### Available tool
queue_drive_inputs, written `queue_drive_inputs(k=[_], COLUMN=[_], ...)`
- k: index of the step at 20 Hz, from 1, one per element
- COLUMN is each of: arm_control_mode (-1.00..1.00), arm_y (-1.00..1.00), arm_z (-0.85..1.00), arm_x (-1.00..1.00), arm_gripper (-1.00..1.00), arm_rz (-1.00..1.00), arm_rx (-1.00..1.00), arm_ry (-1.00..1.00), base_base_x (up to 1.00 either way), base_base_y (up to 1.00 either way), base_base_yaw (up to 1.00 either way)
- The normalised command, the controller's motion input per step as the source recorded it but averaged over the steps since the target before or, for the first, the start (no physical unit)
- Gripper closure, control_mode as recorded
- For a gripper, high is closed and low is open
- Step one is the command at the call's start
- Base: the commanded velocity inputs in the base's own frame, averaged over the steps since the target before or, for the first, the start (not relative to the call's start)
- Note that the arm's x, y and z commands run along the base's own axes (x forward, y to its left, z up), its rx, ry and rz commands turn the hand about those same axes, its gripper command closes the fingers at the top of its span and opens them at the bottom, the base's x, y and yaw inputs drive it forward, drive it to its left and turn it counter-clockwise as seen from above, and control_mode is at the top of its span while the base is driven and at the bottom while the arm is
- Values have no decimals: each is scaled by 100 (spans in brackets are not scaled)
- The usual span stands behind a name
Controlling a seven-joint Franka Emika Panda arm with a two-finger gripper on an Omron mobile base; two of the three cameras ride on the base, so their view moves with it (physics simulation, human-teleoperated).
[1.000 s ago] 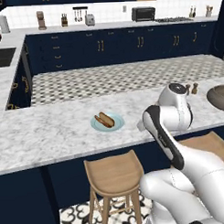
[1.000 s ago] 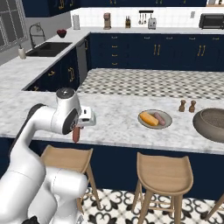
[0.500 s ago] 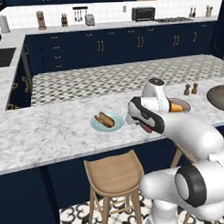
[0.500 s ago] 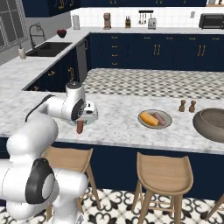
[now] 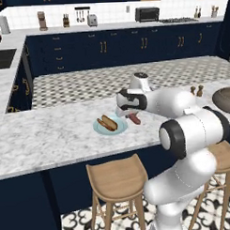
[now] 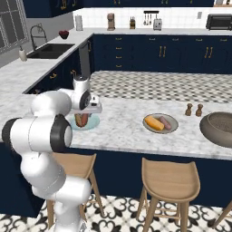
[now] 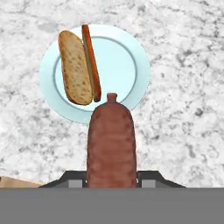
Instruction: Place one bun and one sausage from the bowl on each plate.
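One sausage (image 7: 111, 140) pinched in jaws | moved from counter edge to just short of blue plate (image 7: 131, 65)

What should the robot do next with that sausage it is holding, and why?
Probably carry it a little farther forward, over the pale blue plate, then lower and let go. The tool is shut on the sausage, which hangs just short of the plate's rim, above the marble counter. The plate already carries a bun with something thin and orange-red beside it.

two wooden stools (image 6: 168, 177) below the marble counter (image 5: 56, 133), salt and pepper shakers (image 6: 194, 109) on it.
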Motion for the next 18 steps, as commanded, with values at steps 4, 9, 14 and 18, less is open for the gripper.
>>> queue_drive_inputs(k=[4,9,14,18], arm_control_mode=[-100,-100,-100,-100], arm_y=[13,10,2,9], arm_z=[-17,-52,-50,-36], arm_x=[100,100,67,16], arm_gripper=[100,100,100,100], arm_rz=[0,0,3,4], arm_rx=[0,0,0,0], arm_ry=[2,13,20,20], base_base_x=[0,0,0,0], base_base_y=[0,0,0,0], base_base_yaw=[0,0,0,0])
